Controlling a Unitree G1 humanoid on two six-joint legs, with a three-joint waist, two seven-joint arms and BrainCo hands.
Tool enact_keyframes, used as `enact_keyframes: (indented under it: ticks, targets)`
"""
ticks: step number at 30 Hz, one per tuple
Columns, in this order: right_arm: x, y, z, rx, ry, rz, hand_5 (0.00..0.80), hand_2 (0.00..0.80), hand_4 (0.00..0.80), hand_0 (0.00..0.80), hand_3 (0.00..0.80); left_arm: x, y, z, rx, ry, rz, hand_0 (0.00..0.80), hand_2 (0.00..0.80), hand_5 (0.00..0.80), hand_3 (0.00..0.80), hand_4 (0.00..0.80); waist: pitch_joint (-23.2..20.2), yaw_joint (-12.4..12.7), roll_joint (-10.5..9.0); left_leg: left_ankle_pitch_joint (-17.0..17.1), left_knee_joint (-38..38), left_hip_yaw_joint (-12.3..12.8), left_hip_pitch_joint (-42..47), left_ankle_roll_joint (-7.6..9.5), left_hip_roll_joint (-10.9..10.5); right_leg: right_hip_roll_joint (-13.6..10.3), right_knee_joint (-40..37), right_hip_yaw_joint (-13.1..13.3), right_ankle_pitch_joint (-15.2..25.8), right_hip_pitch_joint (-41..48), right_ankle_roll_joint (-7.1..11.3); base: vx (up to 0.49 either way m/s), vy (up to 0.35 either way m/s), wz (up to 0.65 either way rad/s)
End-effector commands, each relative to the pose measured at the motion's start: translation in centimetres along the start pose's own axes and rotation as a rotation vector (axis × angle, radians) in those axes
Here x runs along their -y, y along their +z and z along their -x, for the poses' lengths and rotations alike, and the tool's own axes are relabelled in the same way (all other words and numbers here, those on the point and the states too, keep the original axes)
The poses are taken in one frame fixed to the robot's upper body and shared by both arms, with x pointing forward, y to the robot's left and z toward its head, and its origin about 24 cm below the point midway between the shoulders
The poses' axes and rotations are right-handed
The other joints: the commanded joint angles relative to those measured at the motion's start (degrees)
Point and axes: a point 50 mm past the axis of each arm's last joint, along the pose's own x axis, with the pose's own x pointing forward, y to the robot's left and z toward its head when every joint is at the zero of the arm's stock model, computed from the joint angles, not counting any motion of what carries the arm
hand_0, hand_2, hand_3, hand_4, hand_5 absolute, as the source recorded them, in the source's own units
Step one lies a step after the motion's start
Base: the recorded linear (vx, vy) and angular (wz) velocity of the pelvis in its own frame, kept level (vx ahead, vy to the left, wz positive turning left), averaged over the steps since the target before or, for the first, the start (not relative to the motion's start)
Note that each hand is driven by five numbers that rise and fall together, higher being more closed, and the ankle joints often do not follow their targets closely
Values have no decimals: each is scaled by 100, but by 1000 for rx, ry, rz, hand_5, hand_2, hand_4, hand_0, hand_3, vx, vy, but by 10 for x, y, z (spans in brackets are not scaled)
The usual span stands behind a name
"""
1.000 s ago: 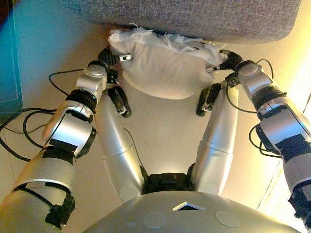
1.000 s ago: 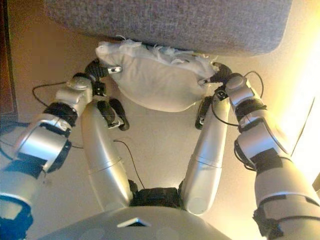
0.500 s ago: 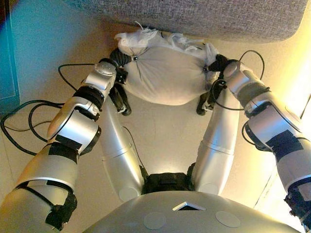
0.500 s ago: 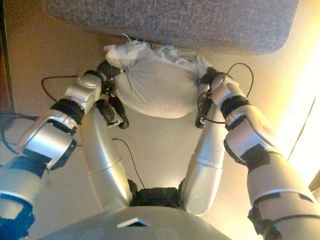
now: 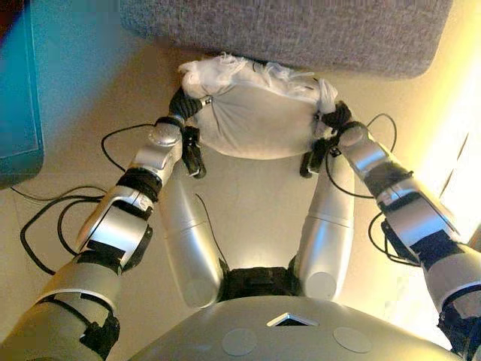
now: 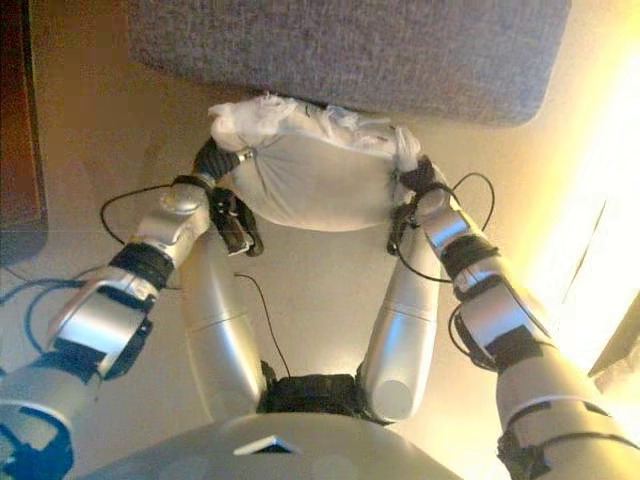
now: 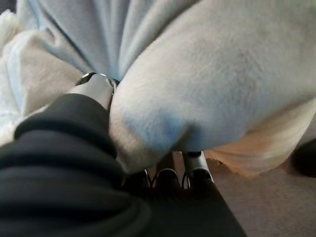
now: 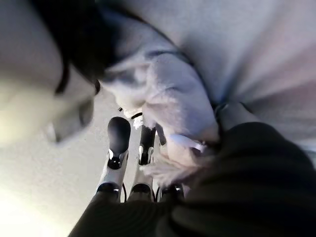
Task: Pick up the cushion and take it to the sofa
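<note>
The white cushion [image 5: 259,120] hangs between my two hands, just in front of the grey sofa [image 5: 285,30] edge and above the floor. My left hand [image 5: 188,105] is shut on its left end; in the left wrist view the thumb [image 7: 96,86] and fingers [image 7: 192,165] pinch the bunched cloth [image 7: 222,79]. My right hand [image 5: 334,120] is shut on its right end; in the right wrist view the cushion [image 8: 173,98] is gathered between thumb and fingers [image 8: 118,133]. The cushion's top corners are ruffled near the sofa front.
A dark cabinet [image 5: 15,90] stands at the left. Black cables [image 5: 45,218] lie on the beige floor [image 5: 255,195] at the left. The sofa spans the middle of the far side.
Both hands have squeezed in on the cushion's ends, bunching it narrower. My arms have lifted it up, in front of the sofa. The camera has shifted a little.
</note>
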Motion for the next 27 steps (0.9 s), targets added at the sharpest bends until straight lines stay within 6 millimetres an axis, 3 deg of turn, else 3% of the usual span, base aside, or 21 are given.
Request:
enact_keyframes:
  ticks: [1, 2, 8, 11, 15, 21, 24, 27]
  targets:
    - [-7, 33, 11, 223, 6, -185, 800, 800, 800, 800, 800, 26, 49, 4, 271, -72, 84, 800, 800, 800, 800, 800, -485, 68, 1, 325, -1242, 211, 1014, -49, 25, 65, -1232, -245, 921, 772, -238, 43, -47, -1]
    - [-8, 28, 17, 252, 18, -242, 800, 800, 800, 800, 800, 25, 46, 9, 273, -72, 89, 800, 800, 800, 800, 800, -599, 51, -39, 696, -1814, 299, 1377, 19, -18, 58, -1769, -334, 1236, 1111, -260, 85, -56, 1]
    - [-16, -22, 42, 196, 101, -626, 800, 800, 800, 800, 800, 20, 12, 33, 201, -96, 266, 800, 800, 800, 800, 800, -1151, 98, -195, 1120, -3321, 581, 2960, 60, -277, -48, -3351, -804, 1526, 2717, -99, 261, -41, 6]
    - [-11, -26, 52, 247, 105, -700, 800, 800, 800, 800, 800, 22, 1, 42, 189, -106, 281, 800, 800, 800, 800, 800, -1316, 133, -240, 1334, -3887, 676, 3455, 56, -376, -38, -3940, -947, 1707, 3243, -35, 121, -30, 2]
    - [-2, -12, 61, 362, 114, -742, 800, 800, 800, 800, 800, 20, -5, 49, 181, -79, 281, 800, 800, 800, 800, 800, -1582, 136, -293, 1429, -4449, 794, 4206, 96, -374, 100, -4597, -1072, 1798, 3998, 28, 95, -30, -13]
    - [-9, -26, 67, 279, 117, -786, 800, 800, 800, 800, 800, 18, -20, 59, 141, -79, 252, 800, 800, 800, 800, 800, -2215, 190, -299, 1561, -5295, 908, 5347, 102, -453, 290, -5524, -1269, 1937, 5148, 36, 141, -43, -9]
    - [-11, -17, 65, 289, 147, -739, 800, 800, 800, 800, 800, 19, -24, 63, 121, -86, 271, 800, 800, 800, 800, 800, -2530, 306, -308, 1507, -5572, 730, 5821, 106, -610, 411, -5971, -1238, 2016, 5648, 9, 202, -19, -12]
    - [-11, 2, 60, 316, 215, -690, 800, 800, 800, 800, 800, 11, -25, 65, 112, -38, 277, 800, 800, 800, 800, 800, -2721, 480, -288, 1372, -5743, 183, 6126, 167, -861, 501, -6063, -963, 1994, 5891, -22, 160, 7, -45]
